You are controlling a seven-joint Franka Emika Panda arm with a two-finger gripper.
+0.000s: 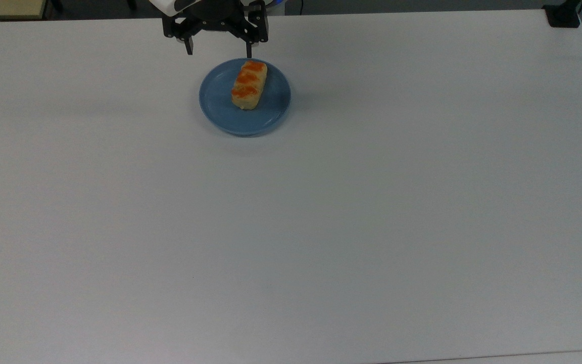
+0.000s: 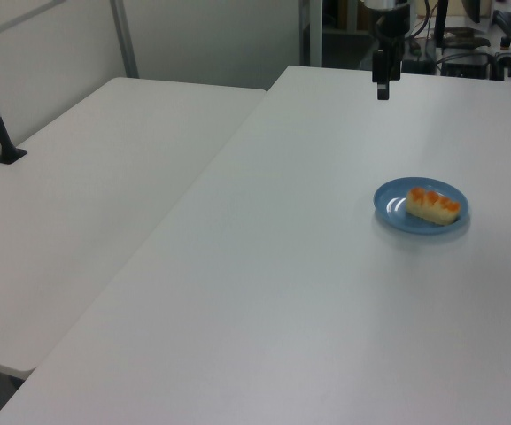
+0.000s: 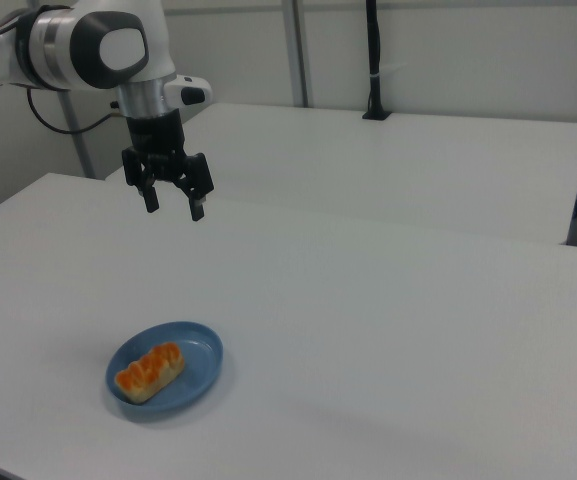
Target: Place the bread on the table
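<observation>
Top view, left to right: gripper (image 1: 219, 52) is hanging above the table (image 1: 372, 212) at the far edge, fingers spread wide apart, gripping nothing. Just below it in the top view, the bread (image 1: 249, 85) is lying on the blue plate (image 1: 220, 108), long axis running toward the gripper, glazed side up. In the right view, the gripper (image 3: 174, 209) is hovering well above the plate (image 3: 196, 370) and the bread (image 3: 150, 371).
</observation>
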